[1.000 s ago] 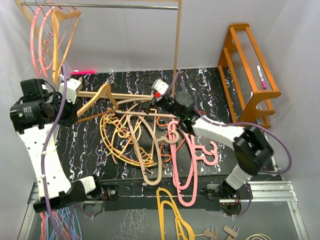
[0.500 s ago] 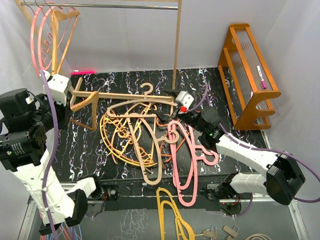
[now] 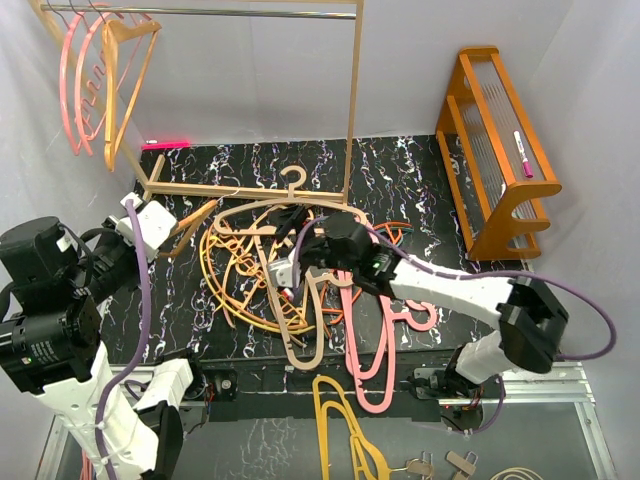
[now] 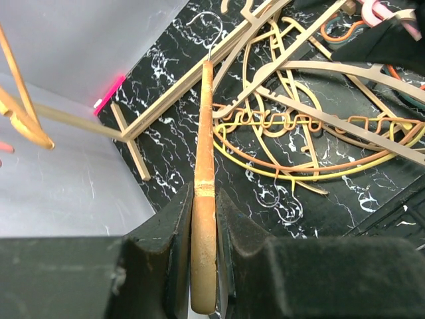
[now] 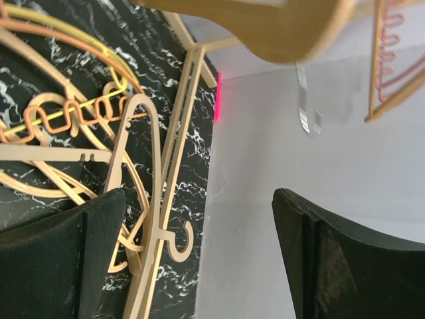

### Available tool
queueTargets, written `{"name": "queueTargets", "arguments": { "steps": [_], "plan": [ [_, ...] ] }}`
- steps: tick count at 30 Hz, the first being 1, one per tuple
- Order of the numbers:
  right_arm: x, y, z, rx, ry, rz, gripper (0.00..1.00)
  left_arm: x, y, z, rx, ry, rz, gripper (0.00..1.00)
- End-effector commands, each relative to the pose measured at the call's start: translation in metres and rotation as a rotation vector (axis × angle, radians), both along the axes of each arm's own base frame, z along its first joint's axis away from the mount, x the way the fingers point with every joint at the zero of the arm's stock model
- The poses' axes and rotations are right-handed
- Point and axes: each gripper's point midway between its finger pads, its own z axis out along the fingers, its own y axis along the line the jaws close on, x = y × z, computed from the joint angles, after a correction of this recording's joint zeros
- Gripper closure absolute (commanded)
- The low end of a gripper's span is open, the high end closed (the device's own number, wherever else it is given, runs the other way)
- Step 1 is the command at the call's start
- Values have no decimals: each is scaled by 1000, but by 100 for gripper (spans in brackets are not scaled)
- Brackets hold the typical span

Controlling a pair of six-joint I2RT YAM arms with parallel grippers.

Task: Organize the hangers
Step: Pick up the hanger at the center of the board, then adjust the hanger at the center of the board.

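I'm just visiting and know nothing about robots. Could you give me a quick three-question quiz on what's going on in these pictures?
1. True or false: the right gripper is clamped on a hanger.
2. What does the left gripper hold? A) a pink hanger B) a wooden hanger C) nothing
3. What small thing lies on the orange rack at the right of the overhead view?
Key: 1 false, its jaws stand wide open; 2 B; 3 a pink-tipped marker.
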Motion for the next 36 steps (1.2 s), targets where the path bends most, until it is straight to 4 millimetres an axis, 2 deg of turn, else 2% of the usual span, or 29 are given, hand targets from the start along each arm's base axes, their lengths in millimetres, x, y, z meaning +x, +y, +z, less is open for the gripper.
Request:
{"name": "queueTargets", "arguments": {
  "steps": [1,7,11,16,21,23,24,26,29,32,36],
  "plan": [
    [10,25,12,-74,-265,34,7,10,-12,9,22,-47,-125,100],
    [5,52,46,59,-428,71,17,10,-10,2,59,-46,-141,100],
    [5,53,66,151,-488,50,18,9,-9,-6,81,-37,-150,100],
    [15,55,79,219,-489,7,19,9,-9,-11,87,-30,-162,100],
    [29,69,81,234,-458,10,20,7,-13,-9,83,-40,-177,100],
    [35,75,81,226,-444,16,24,7,-14,-8,82,-45,-185,100],
    [40,80,72,213,-426,24,27,7,-15,-7,84,-48,-188,100],
    [46,84,69,218,-392,38,30,5,-16,-5,88,-57,-197,100],
    [53,88,67,218,-336,69,33,3,-17,-5,104,-70,-213,100],
    [59,85,69,232,-239,103,40,0,-18,-8,147,-89,-244,100],
    [56,83,67,186,-103,165,45,-1,-18,-13,200,-106,-280,100]
  ]
}}
